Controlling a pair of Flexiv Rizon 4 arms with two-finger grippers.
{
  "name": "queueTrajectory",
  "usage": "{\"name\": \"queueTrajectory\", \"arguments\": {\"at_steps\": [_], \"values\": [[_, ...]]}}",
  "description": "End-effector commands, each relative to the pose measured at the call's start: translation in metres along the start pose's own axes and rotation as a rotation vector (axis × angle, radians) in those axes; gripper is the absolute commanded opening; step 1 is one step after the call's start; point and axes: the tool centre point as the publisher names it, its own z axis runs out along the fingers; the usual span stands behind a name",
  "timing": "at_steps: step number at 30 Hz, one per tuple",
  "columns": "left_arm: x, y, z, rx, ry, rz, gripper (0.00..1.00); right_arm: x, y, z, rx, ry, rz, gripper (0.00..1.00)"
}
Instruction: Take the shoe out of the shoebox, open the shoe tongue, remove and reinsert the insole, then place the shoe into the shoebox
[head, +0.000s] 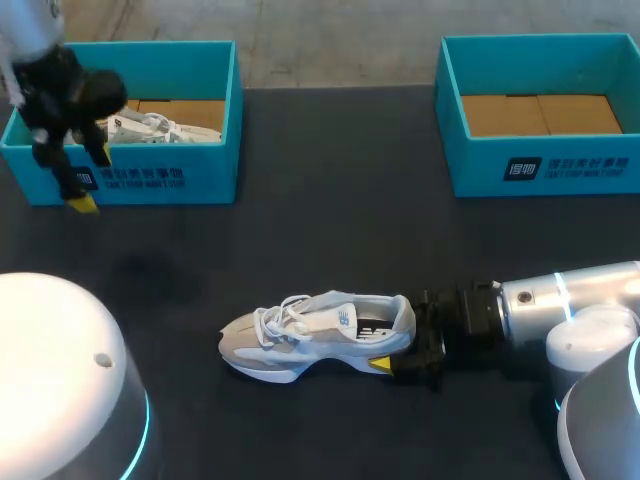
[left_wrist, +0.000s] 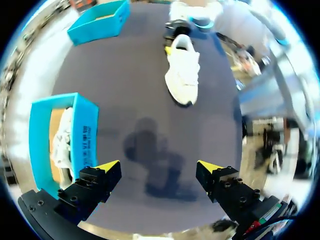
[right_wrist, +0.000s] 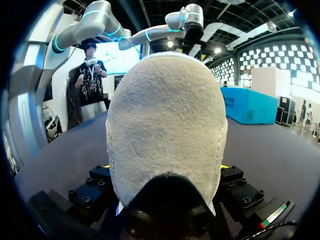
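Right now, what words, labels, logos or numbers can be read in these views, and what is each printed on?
Nothing can be quoted with confidence.
left shoebox, front wall: a dark logo square with dark print beside it, too small to read.
right shoebox, front wall: the same kind of marking, too blurred to read.
shoe, side panel: a small emblem, not legible as text.
No numbers or other signs show on the table.

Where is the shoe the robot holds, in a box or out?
Out. The shoe stands upright on the table, outside any box, with the right gripper shut on its heel.
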Motion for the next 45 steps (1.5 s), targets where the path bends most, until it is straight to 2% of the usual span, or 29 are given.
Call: {"name": "queueTrajectory", "arguments": {"at_steps": [1,6,13,21,25,43,45], "values": [[0.009,-0.021,0.02,0.011,-0.073,-0.327,1.0,0.001,0.001,0.003,0.006,-0.001,0.0,0.0],[0.019,-0.046,0.031,0.043,-0.014,-0.455,1.0,0.001,0.001,0.003,0.006,-0.001,0.0,0.0],[0.03,-0.076,0.038,0.048,0.043,-0.543,1.0,0.001,0.001,0.003,0.006,-0.001,0.0,0.0],[0.051,-0.106,0.041,0.093,0.018,-0.632,1.0,0.001,0.001,0.003,0.006,-0.001,0.0,0.0],[0.069,-0.119,0.051,0.077,0.001,-0.651,1.0,0.001,0.001,0.003,0.006,-0.001,0.0,0.0],[0.069,-0.119,0.051,0.077,0.001,-0.651,1.0,0.001,0.001,0.003,0.006,-0.001,0.0,0.0],[0.077,-0.113,0.043,0.137,-0.002,-0.703,1.0,0.001,0.001,0.003,0.006,-0.001,0.0,0.0]]}}
